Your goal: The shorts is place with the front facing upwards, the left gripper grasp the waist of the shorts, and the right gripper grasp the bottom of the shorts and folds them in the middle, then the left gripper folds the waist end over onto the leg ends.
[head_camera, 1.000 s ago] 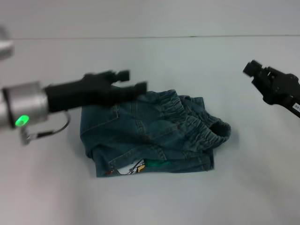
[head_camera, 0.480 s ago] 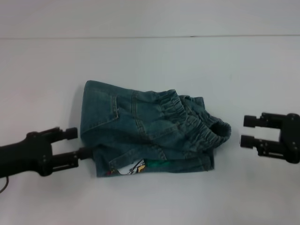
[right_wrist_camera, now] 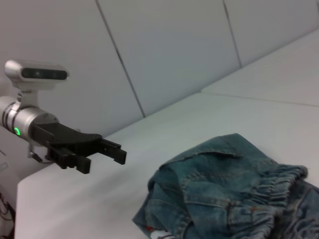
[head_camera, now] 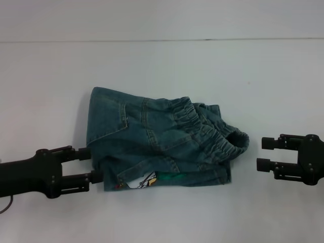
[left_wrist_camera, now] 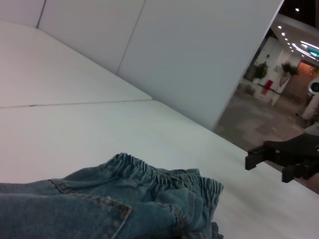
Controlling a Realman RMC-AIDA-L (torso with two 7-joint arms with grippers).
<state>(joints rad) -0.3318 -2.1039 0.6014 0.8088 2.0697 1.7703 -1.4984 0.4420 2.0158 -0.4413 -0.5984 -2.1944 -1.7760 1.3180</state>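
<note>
Here the shorts [head_camera: 162,144] (folded) lie between both spread, empty fingers [head_camera: 83,153].

Blue denim shorts [head_camera: 162,147] lie folded and bunched at the table's centre, the elastic waistband ruffled toward three o'clock.

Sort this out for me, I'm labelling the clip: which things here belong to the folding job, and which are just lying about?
Job:
- denim shorts, lying folded
- left gripper, open at the shorts' left edge
- right gripper, open, apart from the waistband

Lying about:
- nothing loose; only the white table
</note>
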